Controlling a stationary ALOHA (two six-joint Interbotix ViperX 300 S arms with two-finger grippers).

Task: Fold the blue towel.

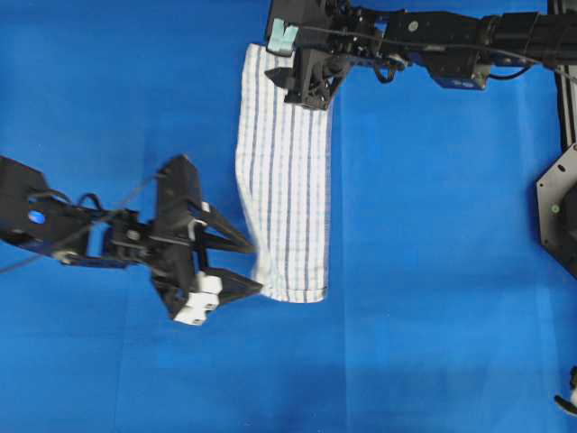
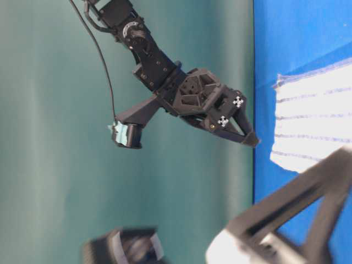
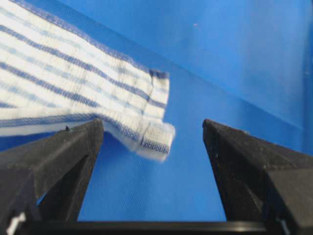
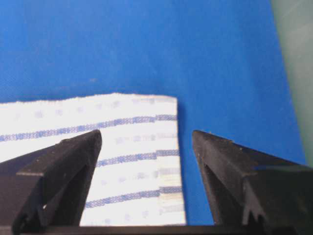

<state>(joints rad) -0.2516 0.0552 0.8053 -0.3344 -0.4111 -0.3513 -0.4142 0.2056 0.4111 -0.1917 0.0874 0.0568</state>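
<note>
Black fingers (image 3: 58,161) of the left gripper (image 1: 236,263) fill the bottom of its wrist view, spread wide apart with a corner of the towel showing between their tips. The corner is slightly rumpled and doubled over at its end. Seen from overhead, this gripper sits at the towel's lower left edge, its fingertips next to the cloth at that corner; whether they touch it cannot be told.

At the far end, the right gripper (image 1: 311,90) hangs over the towel's top right corner. Its jaws are also apart, and its wrist view shows the towel's corner lying flat on the sheet between and beyond the 2 fingers (image 4: 63,171), gripped by neither. The table-level view shows this gripper raised off the surface, tips pointing toward the sheet's edge.

From overhead the towel lies as a long narrow strip, folded lengthwise, running from the right gripper at the top down to the left gripper at the bottom. Its stripes run along its length. It rests on the sheet, roughly in the middle.
</note>
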